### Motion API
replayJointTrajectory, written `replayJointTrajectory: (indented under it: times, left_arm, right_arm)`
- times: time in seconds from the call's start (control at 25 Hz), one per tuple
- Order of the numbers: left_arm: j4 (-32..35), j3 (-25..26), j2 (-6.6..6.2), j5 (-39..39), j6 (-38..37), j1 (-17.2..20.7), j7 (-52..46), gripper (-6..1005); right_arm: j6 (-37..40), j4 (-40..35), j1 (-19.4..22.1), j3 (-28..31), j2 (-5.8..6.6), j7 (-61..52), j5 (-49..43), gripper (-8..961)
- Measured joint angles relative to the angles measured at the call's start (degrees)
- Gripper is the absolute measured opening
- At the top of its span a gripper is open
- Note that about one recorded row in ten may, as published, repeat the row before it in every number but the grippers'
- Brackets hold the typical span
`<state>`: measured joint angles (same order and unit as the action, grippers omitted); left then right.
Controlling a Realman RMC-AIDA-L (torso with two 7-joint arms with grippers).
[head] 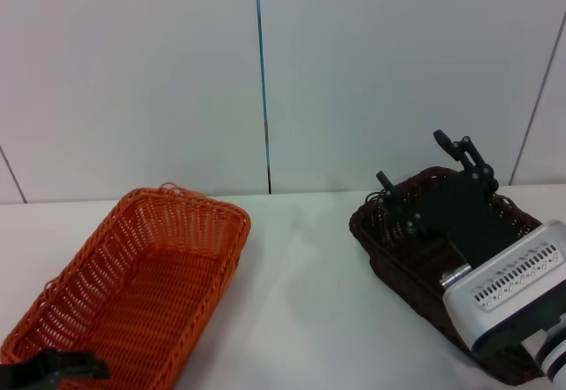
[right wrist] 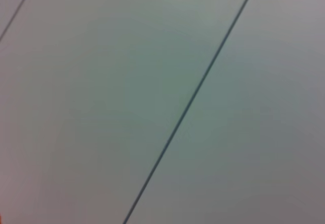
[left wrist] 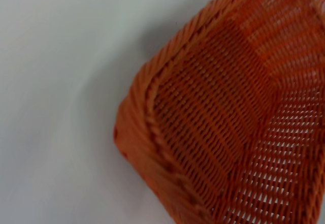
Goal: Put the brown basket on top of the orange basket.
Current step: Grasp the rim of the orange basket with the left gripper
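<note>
Head, left wrist share orange basket (head: pixel 141 293); right wrist faces wall (right wrist: pixel 101 107).

Bare table (head: pixel 301 302) lies between the orange basket (head: pixel 141 284) and the brown basket (head: pixel 398 248), which stand well apart. The right gripper (head: pixel 423 171) and its arm hover over the brown basket, hiding much of its inside. The orange basket's hollow is open, with only the left gripper (head: pixel 53 368) at its near corner.

The left wrist view looked down on one corner of the orange basket (left wrist: pixel 223 127), its braided rim and open-weave sloped sides filling much of the picture. It rested on the plain white table (left wrist: pixel 56 102) beside it.
</note>
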<state>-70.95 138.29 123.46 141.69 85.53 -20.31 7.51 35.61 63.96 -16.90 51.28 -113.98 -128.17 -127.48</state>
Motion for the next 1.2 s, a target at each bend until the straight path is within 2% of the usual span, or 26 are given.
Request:
replayJointTrajectory:
  times: [0.24,0.4,0.56,0.92,1.2]
  left_arm:
    - [3.37,-0.53,-0.04,2.84,-3.89,-3.34,-0.84,762]
    - [6.27,-0.38,-0.17,3.17,-6.52,-5.71,-1.36,761]
    - [7.55,-0.76,-0.26,4.25,-9.25,-6.55,-1.40,762]
    - [11.99,-1.63,-0.87,5.42,-12.90,-6.70,1.60,474]
    - [10.04,-4.81,-0.37,5.38,-12.81,-6.42,4.22,365]
  right_arm:
    - [0.03,0.73,0.33,-0.65,0.93,-0.32,0.01,844]
    - [0.08,0.88,0.77,-0.65,1.00,-0.33,0.01,843]
    - [0.41,0.94,1.16,-0.55,0.85,-0.15,-0.01,843]
    - [0.62,1.33,1.79,-0.53,0.50,0.24,-0.37,839]
    - [0.62,1.28,1.78,-0.61,0.50,0.36,-0.40,837]
